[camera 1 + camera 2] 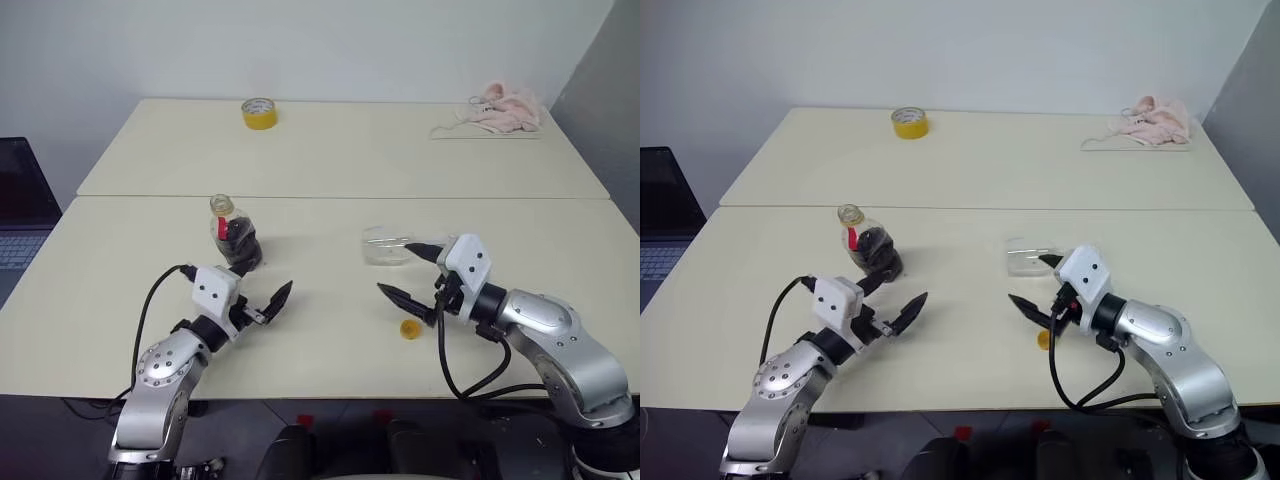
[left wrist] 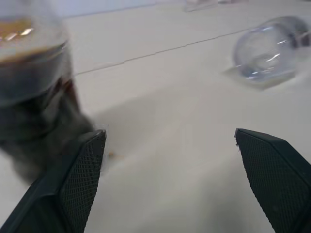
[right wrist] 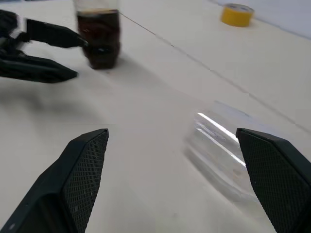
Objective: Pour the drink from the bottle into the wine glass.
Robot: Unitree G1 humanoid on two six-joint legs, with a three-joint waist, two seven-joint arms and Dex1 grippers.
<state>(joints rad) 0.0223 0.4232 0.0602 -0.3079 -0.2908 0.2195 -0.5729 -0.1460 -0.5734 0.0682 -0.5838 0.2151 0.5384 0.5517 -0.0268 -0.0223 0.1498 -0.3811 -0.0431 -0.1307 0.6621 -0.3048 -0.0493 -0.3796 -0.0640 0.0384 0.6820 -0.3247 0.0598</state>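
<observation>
Bottle (image 1: 235, 238) stands apparently just beyond left jaws.

Bare lab: plain tables (image 1: 330, 150), laptop (image 1: 20, 215)

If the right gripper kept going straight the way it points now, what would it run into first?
Probably the wine glass, lying on its side on the table just ahead of the open right gripper, toward one finger. Depth is hard to judge, so it might slip past.

We cannot read any words or numbers here. The bottle (image 1: 236, 240) has a red label, but its letters are too small for us to read. The yellow tape roll (image 1: 259, 113) shows no writing.
</observation>
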